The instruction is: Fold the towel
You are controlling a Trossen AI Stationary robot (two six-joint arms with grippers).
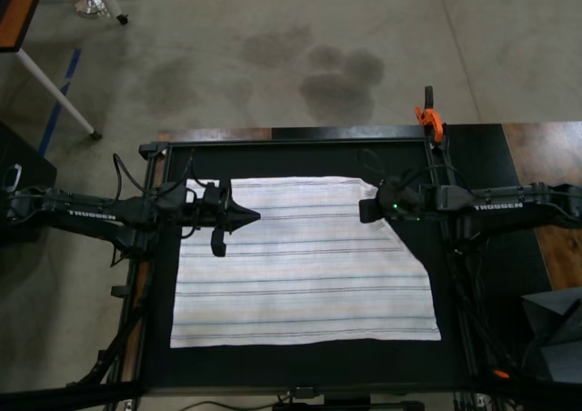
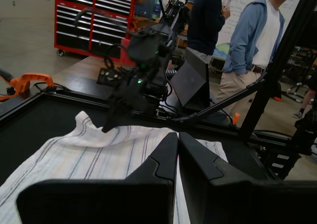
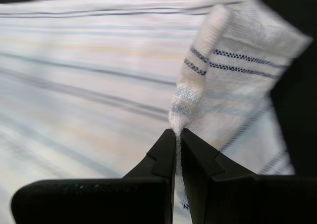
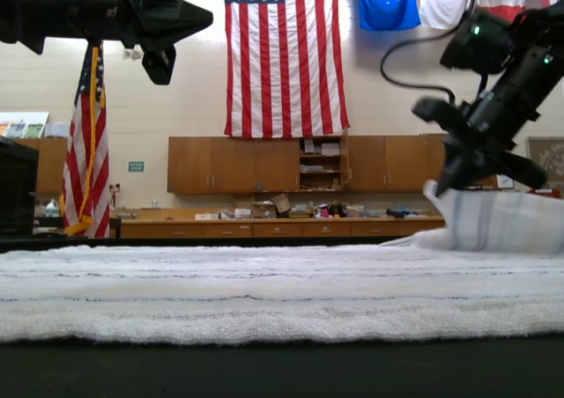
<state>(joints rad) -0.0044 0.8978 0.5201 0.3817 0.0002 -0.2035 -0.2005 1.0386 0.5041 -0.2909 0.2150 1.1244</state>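
The white striped towel point(image 1: 300, 265) lies spread on the black table point(image 1: 300, 361). Its far right corner in the top view is pulled up and inward. My right gripper point(image 1: 364, 209) is shut on that corner, and the right wrist view shows the cloth point(image 3: 233, 60) pinched at the fingertips point(image 3: 177, 134). In the exterior view this gripper point(image 4: 443, 185) holds the corner a little above the flat towel point(image 4: 264, 283). My left gripper point(image 1: 253, 216) hovers over the towel's far left part, shut with nothing in it point(image 2: 177, 147). It hangs high above the cloth point(image 4: 204, 16).
An orange clamp point(image 1: 429, 117) grips the table frame behind the right arm. Cables run along both arms. In the left wrist view, people point(image 2: 257, 35) stand beyond the table near a red tool chest point(image 2: 94, 16). Bare black tabletop borders the towel on every side.
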